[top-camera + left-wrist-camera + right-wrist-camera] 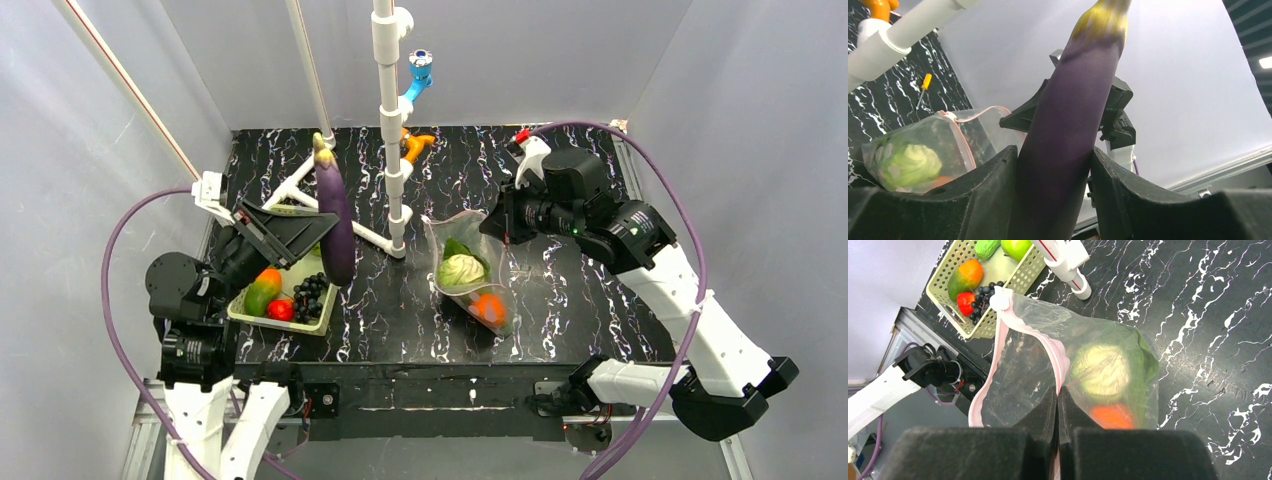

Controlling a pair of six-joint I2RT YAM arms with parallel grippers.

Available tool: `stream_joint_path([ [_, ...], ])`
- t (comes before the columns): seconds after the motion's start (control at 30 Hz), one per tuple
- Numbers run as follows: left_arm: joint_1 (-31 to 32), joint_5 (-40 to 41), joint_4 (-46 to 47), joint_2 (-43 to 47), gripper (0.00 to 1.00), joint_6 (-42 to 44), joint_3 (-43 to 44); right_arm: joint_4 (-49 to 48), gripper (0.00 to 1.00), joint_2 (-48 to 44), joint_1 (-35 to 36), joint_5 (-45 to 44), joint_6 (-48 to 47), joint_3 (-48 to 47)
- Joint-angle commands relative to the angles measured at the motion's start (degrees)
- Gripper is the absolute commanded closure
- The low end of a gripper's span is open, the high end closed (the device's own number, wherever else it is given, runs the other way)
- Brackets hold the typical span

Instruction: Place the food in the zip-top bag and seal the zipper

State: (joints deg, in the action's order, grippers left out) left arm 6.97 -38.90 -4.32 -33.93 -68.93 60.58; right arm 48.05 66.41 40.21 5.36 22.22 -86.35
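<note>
Seen from above, the left end effector is clamped around a long purple eggplant, which is held at the right edge of the pale green basket. A mango, dark grapes and a red strawberry lie in the basket. Further right, the zip-top bag lies on the black marbled counter with a green cabbage and an orange ball inside, and the right end effector meets its far edge. In the left wrist view, both fingers press the eggplant's sides. Its yellowish tip points away, and the bag lies beyond with an orange-handled screwdriver behind it. In the right wrist view, the jaws are fully together, pinching one lip of the pink zipper. The bag's mouth gapes toward the basket.
</note>
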Motion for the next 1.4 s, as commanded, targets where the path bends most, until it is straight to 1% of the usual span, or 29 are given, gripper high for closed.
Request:
stream_joint_path([
  [0.0, 20.30, 14.29, 6.29, -5.67, 1.00, 10.85, 0.05, -5.74, 0.99, 1.57, 0.01, -2.86, 4.91, -2.84],
  [0.1, 42.34, 34.91, 11.62, -12.71, 1.00, 22.35, -0.03, -6.58, 0.99, 2.27, -0.01, -5.75, 7.78, -3.37],
  [0.2, 52.98, 46.87, 17.71, -18.29, 1.00, 32.85, 1.20, -7.15, 0.99, 2.05, -0.04, -8.54, 9.88, -3.51],
  [0.27, 58.77, 54.79, 28.83, -21.56, 1.00, 40.98, -0.31, -7.38, 0.99, 0.98, -0.03, -9.27, 10.89, -3.66],
  [0.37, 60.85, 55.75, 43.44, -25.96, 1.00, 46.36, -4.28, -8.41, 0.99, -0.41, -0.03, -8.38, 11.82, -3.09],
  [0.4, 62.09, 56.13, 48.80, -28.51, 1.00, 50.69, -5.27, -9.04, 0.99, -1.30, -0.03, -7.07, 12.36, -2.71],
  [0.47, 63.80, 57.21, 54.30, -31.12, 1.00, 57.01, -6.22, -9.78, 0.99, -2.34, -0.04, -5.92, 12.68, -2.01],
  [0.5, 64.21, 57.79, 57.78, -31.87, 1.00, 58.55, -6.98, -10.23, 0.99, -2.71, -0.10, -5.79, 12.71, -1.52],
  [0.57, 64.40, 57.73, 62.77, -32.23, 1.00, 60.79, -9.36, -10.39, 0.99, -3.33, -0.20, -5.79, 12.42, -0.55],
  [0.63, 64.41, 59.84, 65.78, -31.58, 1.00, 61.11, -11.04, -10.07, 0.99, -3.61, -0.28, -5.62, 12.20, 0.08],
  [0.7, 64.41, 61.71, 66.63, -30.39, 1.00, 59.61, -11.64, -10.19, 0.99, -3.86, -0.38, -3.51, 12.00, 0.96],
  [0.73, 64.45, 61.83, 64.85, -29.62, 1.00, 58.33, -10.93, -10.39, 0.99, -4.05, -0.39, -3.19, 11.75, 1.56],
  [0.87, 64.43, 63.96, 46.24, -27.63, 1.00, 49.68, -2.57, -10.65, 0.99, -4.78, -0.44, -3.46, 11.28, 3.43],
  [0.9, 64.54, 63.84, 45.71, -27.53, 1.00, 49.97, -2.18, -10.86, 0.99, -4.92, -0.47, -3.18, 11.33, 3.50],
  [1.03, 64.92, 66.18, 53.99, -28.18, 1.00, 53.57, -5.36, -12.35, 0.99, -5.39, -0.48, -1.77, 13.18, 3.48],
  [1.13, 64.93, 65.42, 55.04, -29.75, 1.00, 57.90, -6.11, -11.52, 0.99, -5.73, -0.47, -3.35, 16.90, 2.70],
  [1.2, 64.93, 66.68, 57.81, -30.97, 1.00, 58.13, -8.09, -11.57, 0.99, -6.21, -0.56, -4.08, 20.42, 2.72],
  [1.3, 64.98, 67.76, 66.19, -32.69, 1.00, 58.47, -11.99, -12.94, 0.99, -7.62, -0.73, -3.80, 25.44, 3.56],
  [1.37, 65.01, 68.55, 67.29, -33.06, 1.00, 59.42, -13.02, -14.34, 0.99, -8.71, -0.74, -2.93, 27.85, 4.22],
])
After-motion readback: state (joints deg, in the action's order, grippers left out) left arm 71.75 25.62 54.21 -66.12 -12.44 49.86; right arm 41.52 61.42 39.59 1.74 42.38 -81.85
